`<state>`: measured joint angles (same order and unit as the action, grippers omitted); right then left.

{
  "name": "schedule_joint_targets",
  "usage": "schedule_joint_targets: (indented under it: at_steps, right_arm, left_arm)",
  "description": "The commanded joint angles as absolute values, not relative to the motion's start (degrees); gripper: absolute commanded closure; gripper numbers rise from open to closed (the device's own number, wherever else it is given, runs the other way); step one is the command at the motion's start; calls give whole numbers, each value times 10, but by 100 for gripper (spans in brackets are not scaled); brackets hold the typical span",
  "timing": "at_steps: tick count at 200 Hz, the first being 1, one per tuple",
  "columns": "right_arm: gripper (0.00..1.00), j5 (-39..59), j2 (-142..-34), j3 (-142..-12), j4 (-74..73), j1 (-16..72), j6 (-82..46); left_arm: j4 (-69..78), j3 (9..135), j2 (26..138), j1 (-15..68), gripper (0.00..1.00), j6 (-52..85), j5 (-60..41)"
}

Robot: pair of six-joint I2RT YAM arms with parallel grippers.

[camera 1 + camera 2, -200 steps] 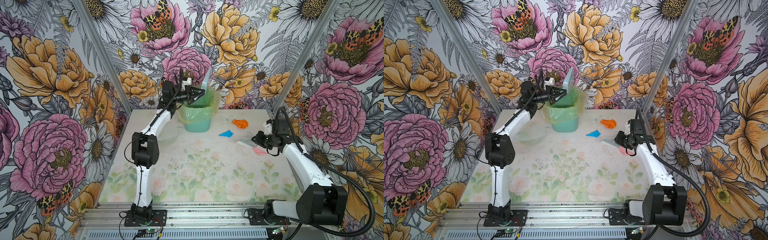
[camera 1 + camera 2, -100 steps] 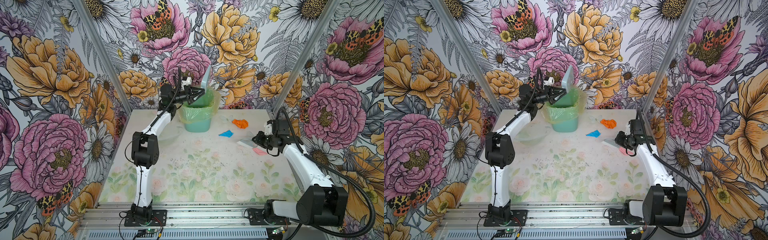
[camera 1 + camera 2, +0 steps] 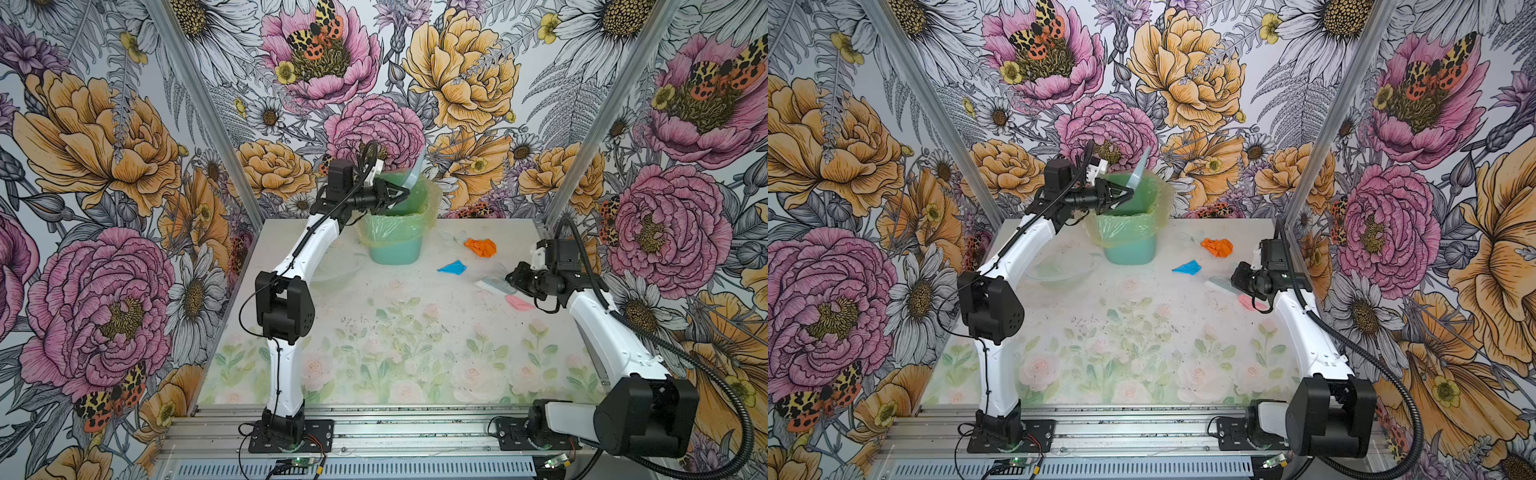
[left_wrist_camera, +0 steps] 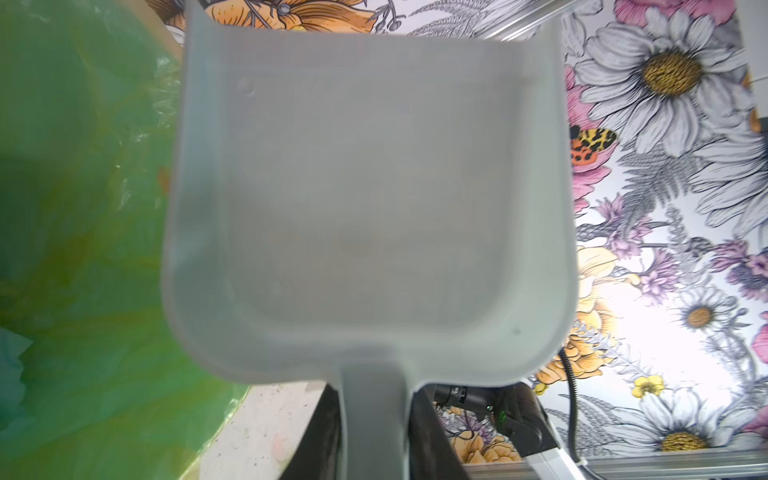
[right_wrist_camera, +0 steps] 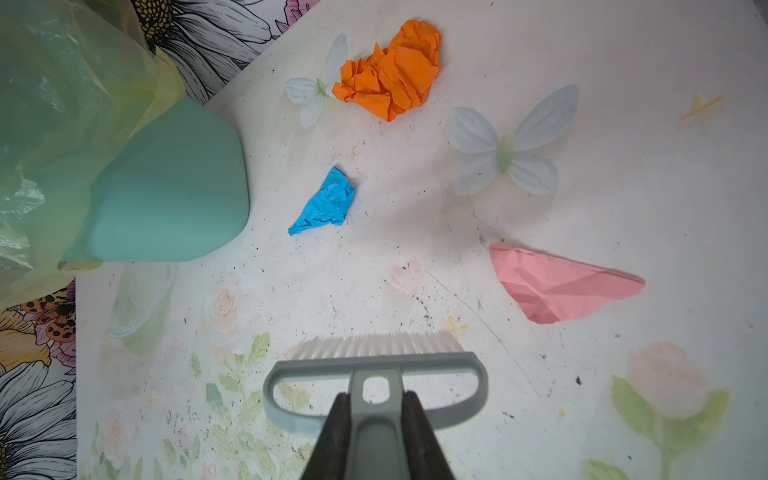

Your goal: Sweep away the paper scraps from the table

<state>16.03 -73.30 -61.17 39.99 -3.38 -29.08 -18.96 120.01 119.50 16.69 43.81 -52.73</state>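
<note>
The left gripper [image 4: 374,432] is clamped on the handle of a grey-blue plastic dustpan [image 4: 365,199], which is held tilted over the teal plastic bin lined with a yellow-green bag [image 3: 395,245] and is seen empty. The right gripper [image 5: 376,419] is closed on a grey-blue plastic brush with white bristles [image 5: 376,365], held low near the pink scrap. Three pieces are left on the whitish rose-printed table [image 3: 374,374]: a light blue paper scrap [image 3: 452,267] nearest the bin, a crumpled orange paper scrap [image 3: 481,247] beside it, and a pink paper scrap [image 3: 518,302] farthest off. The sweeping is judged unfinished.

Left arm [image 3: 307,249] stretches up, its left tool [image 3: 395,195] level over the bin [image 3: 395,253] rim, clamped on the dustpan [image 4: 365,187] handle. Right tool [image 5: 376,432], low and right of the bin, clamps the brush [image 5: 415,363] handle.
</note>
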Motion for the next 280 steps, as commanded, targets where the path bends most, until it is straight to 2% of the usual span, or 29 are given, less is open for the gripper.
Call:
schedule_joint_targets:
  at_steps: [1, 65, 90, 154, 201, 280]
  right_arm:
    - [100, 134, -718, -614, 387, -28, -307]
    - [100, 109, -702, -603, 326, -20, -339]
    - [100, 103, -695, -589, 285, -10, -348]
    - [100, 52, -693, -558, 192, 34, -347]
    - [100, 53, -722, -557, 157, 46, -347]
    - [100, 45, -815, -597, 108, 74, -320]
  left_arm:
    - [-320, 1191, 1144, 189, 100, 277, -436]
    - [-347, 1082, 1009, 309, 100, 33, -85]
    - [-325, 1038, 983, 342, 100, -11, 1]
    - [-299, 895, 930, 358, 100, -9, 5]
    - [-300, 785, 875, 386, 100, 9, 21]
    - [-308, 722, 880, 414, 100, 53, 22]
